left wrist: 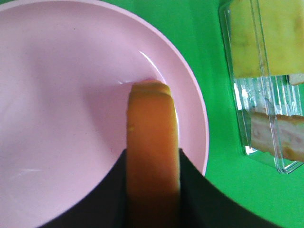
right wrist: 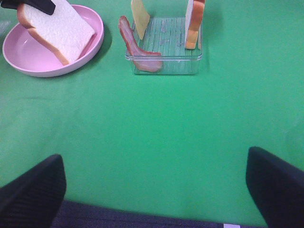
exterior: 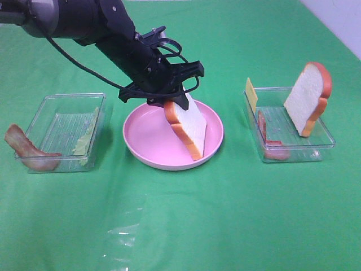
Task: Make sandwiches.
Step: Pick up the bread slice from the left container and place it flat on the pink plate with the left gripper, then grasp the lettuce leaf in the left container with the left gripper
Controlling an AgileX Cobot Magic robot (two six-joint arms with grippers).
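Left jaws grip bread slice [exterior: 192, 127], long axis slanting down into pink plate [exterior: 146, 138]; right jaws wide.

Left arm [exterior: 84, 22] comes in from the upper left of the exterior view and slants down toward the centre, black wrist [exterior: 148, 59] with cables [exterior: 169, 44] looped off it. The left gripper [exterior: 176, 104] points down, jaws pinched narrow on the top crust edge of a tilted bread slice [exterior: 192, 121]; in the wrist view both dark fingers [left wrist: 199, 199] press flat against the slice's sides. Right arm is out of the exterior view. The right gripper [right wrist: 153, 156] shows only in its own wrist view, two black fingers [right wrist: 33, 190] spread wide, nothing between them, touching nothing.
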